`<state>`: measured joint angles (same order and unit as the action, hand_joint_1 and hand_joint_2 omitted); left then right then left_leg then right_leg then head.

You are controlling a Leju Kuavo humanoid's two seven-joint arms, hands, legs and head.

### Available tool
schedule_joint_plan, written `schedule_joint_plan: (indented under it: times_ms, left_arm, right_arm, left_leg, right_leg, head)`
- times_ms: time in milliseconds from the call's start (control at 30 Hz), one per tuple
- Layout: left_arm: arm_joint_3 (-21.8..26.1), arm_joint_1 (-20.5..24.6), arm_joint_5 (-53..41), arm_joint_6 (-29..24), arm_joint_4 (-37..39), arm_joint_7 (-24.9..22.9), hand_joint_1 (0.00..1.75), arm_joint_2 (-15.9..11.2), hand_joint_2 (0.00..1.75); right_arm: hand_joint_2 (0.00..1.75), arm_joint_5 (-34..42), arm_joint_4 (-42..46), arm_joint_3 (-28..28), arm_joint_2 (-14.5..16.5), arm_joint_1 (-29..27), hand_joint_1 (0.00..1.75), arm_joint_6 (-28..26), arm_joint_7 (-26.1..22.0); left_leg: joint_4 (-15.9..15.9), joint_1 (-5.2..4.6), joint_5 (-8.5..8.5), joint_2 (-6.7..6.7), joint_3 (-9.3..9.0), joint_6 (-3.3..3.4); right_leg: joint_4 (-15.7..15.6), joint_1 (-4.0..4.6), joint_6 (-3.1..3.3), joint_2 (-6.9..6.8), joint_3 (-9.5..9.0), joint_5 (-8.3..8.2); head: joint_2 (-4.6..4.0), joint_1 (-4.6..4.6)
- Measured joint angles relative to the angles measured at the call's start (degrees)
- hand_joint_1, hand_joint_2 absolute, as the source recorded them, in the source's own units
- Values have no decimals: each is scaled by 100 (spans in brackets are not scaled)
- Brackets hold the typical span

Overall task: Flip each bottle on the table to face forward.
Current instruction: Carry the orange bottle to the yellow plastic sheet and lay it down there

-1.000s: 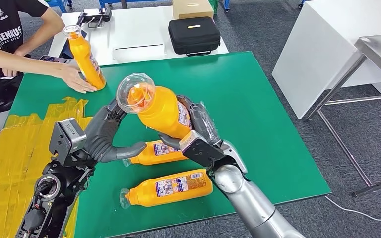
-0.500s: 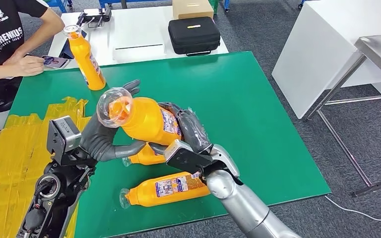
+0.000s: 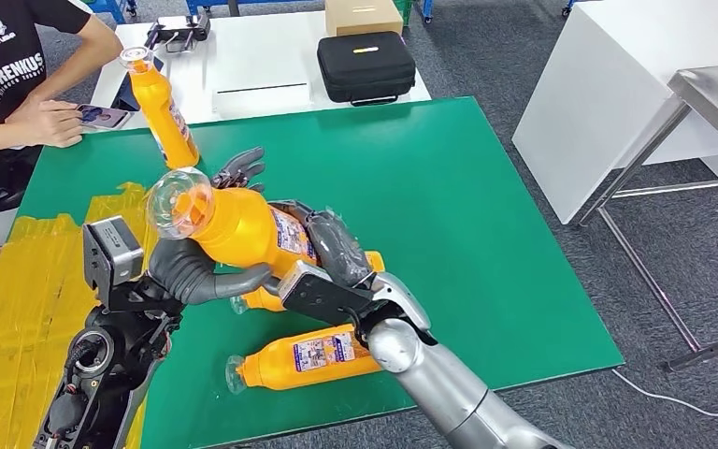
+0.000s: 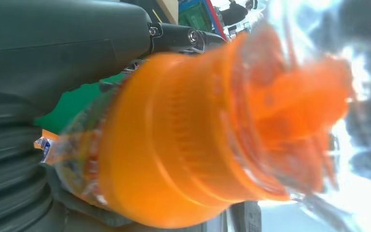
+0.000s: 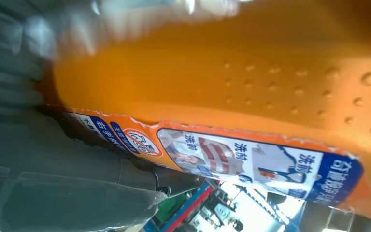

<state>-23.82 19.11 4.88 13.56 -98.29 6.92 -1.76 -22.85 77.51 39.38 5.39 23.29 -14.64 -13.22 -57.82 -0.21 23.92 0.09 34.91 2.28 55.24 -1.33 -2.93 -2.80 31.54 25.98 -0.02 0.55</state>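
My right hand point(image 3: 332, 251) grips an orange bottle point(image 3: 243, 229) by its labelled body and holds it above the green table point(image 3: 467, 196), tilted, with its clear cap point(image 3: 178, 201) pointing left. The label shows close up in the right wrist view point(image 5: 251, 159). My left hand point(image 3: 201, 271) lies open around the bottle's neck end, thumb under it and fingers point(image 3: 240, 168) spread behind; contact is unclear. The left wrist view has the bottle point(image 4: 183, 145) right in front. Two more orange bottles lie flat, one point(image 3: 269, 297) under the held one, one point(image 3: 316, 355) near the front edge. Another bottle point(image 3: 162, 108) stands upright at the far left.
A person point(image 3: 19, 75) sits at the far left corner with a phone point(image 3: 103, 117) lying by one hand. Yellow tape point(image 3: 28, 281) covers the table's left part. Behind, a white table point(image 3: 252, 75) carries a black case point(image 3: 365, 65) and a cardboard box point(image 3: 363, 14).
My right hand has carried the held bottle left and lower, into my left hand's spread fingers. The person's hand has left the upright bottle and drawn back to the phone.
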Motion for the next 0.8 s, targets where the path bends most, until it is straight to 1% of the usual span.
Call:
schedule_joint_plan:
  times_ms: [200,233,333,367,567,800]
  left_arm:
    - [-76,14,178,-70,0,13,0,25,175]
    - [-90,15,204,-88,0,15,18,30,175]
    - [-119,15,262,-163,0,7,149,55,175]
    - [-126,15,279,-200,0,3,175,67,175]
    - [-142,14,380,-415,0,-2,175,127,175]
    - [-143,15,412,-444,-2,-1,175,146,175]
  right_arm:
    - [175,20,-127,78,79,166,175,88,4]
    - [175,21,-144,85,82,195,175,95,4]
    - [175,27,-170,91,87,258,175,126,7]
    - [175,32,-171,91,88,270,175,136,9]
    - [175,152,-160,91,90,291,175,296,5]
    - [175,207,-122,91,88,293,175,360,-4]
  left_leg:
    - [0,1,0,0,0,0]
    - [0,1,0,0,0,0]
    - [0,1,0,0,0,0]
    - [0,0,0,0,0,0]
    - [0,-1,0,0,0,0]
    - [0,1,0,0,-1,0]
  right_leg:
    - [0,1,0,0,1,0]
    - [0,1,0,0,1,0]
    - [0,0,0,0,0,0]
    - [0,0,0,0,0,0]
    - [0,0,0,0,1,0]
    - [0,1,0,0,2,0]
  head:
    - [1,1]
    - [1,1]
    - [0,0]
    - [1,0]
    - [0,0]
    - [0,1]
